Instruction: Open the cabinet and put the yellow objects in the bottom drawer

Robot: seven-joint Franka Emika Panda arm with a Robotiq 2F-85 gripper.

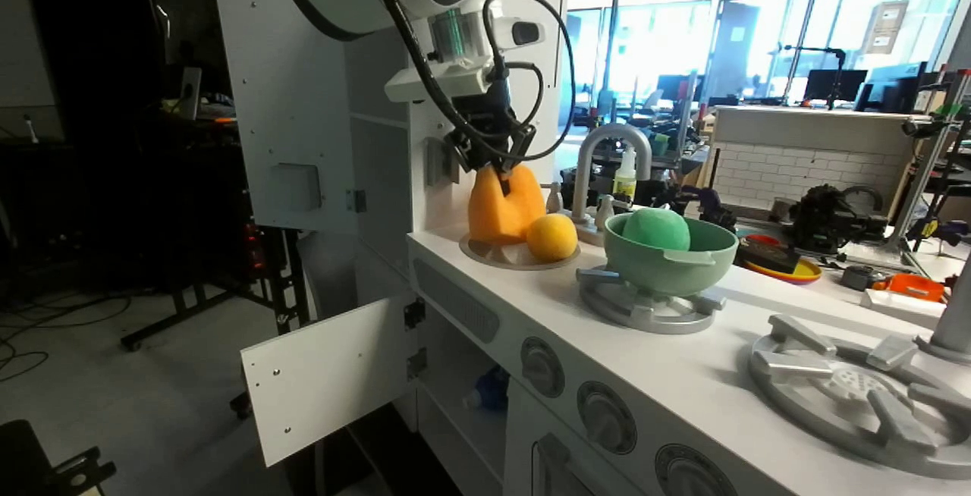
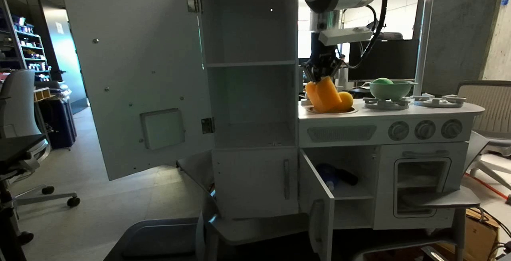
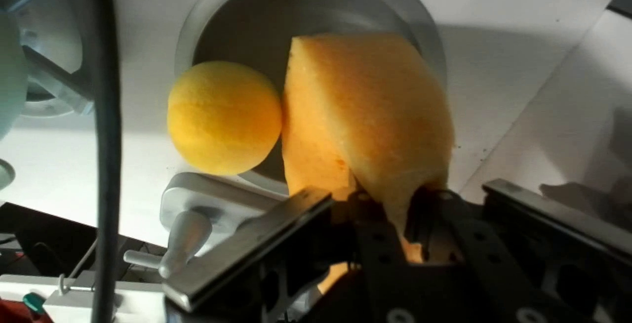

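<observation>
A yellow-orange foam block (image 1: 497, 215) stands tilted in the round sink (image 1: 485, 255); it also shows in an exterior view (image 2: 326, 95) and the wrist view (image 3: 380, 110). A yellow ball (image 1: 552, 237) rests at the sink beside it, touching it in the wrist view (image 3: 224, 118). My gripper (image 1: 497, 180) points down at the block's top, its fingers shut on a narrow part of the foam (image 3: 390, 199). One fingertip is partly hidden by foam. The low cabinet door (image 2: 317, 209) below the sink hangs open. The tall cabinet door (image 2: 131, 73) is also open.
A green bowl (image 1: 667, 268) with a green ball (image 1: 658, 229) sits on a burner beside the sink. A grey faucet (image 1: 580, 170) stands behind the sink. A blue bottle (image 2: 328, 173) lies inside the low cabinet. The tall cabinet's side wall (image 1: 441, 215) rises close to the gripper.
</observation>
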